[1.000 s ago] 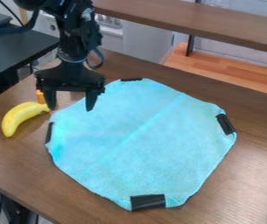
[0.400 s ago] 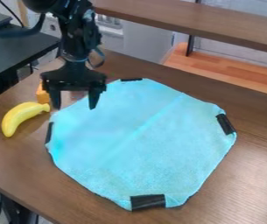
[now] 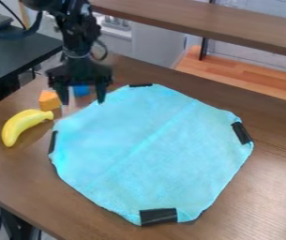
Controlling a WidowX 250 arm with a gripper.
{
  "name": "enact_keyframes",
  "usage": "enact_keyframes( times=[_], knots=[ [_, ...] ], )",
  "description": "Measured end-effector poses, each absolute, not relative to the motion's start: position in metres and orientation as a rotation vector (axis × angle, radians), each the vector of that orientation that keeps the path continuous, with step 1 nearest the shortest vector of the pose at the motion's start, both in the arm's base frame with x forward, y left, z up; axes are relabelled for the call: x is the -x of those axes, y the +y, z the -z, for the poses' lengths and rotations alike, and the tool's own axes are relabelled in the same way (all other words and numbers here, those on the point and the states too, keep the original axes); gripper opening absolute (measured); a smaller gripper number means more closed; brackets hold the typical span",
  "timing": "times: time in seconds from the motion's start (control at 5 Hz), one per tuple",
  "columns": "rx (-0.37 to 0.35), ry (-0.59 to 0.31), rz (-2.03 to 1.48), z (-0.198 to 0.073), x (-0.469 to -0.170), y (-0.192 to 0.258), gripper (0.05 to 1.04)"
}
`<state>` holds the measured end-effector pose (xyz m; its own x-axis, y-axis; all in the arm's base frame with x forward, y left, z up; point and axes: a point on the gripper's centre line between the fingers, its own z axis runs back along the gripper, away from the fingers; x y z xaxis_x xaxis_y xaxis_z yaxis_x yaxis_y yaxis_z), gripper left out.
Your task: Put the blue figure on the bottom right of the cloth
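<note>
Down at bottom centre, here's one of four black tape strips [image 3: 159, 216] edging the single blue cloth [image 3: 151, 150]! Left side: one yellow banana [image 3: 23, 125], then one orange block [image 3: 49, 100]. Upper left, the one gripper [image 3: 83, 99] hangs open, fingers wide apart, the lone blue figure [image 3: 81, 91] showing between them, off the cloth! All above a brown wooden table [image 3: 273, 173]; beyond, a dark table [image 3: 19, 56] upper left, a brown shelf [image 3: 201, 18] and pale brick wall [image 3: 252, 51] upper right.

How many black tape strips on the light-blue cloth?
4, all at the edge of the cloth: top strip, right strip, bottom strip, left strip, as the camera sees it.
</note>
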<state>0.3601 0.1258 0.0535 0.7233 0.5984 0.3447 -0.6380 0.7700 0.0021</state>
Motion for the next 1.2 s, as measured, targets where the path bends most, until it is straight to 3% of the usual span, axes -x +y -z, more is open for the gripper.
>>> enact_keyframes(
  times=[0.6, 1.2],
  knots=[
    [-0.130, -0.380, -0.685, -0.046, -0.397, 0.155, 1.000],
    [-0.156, -0.361, -0.757, -0.035, -0.411, 0.183, 1.000]
  ],
)
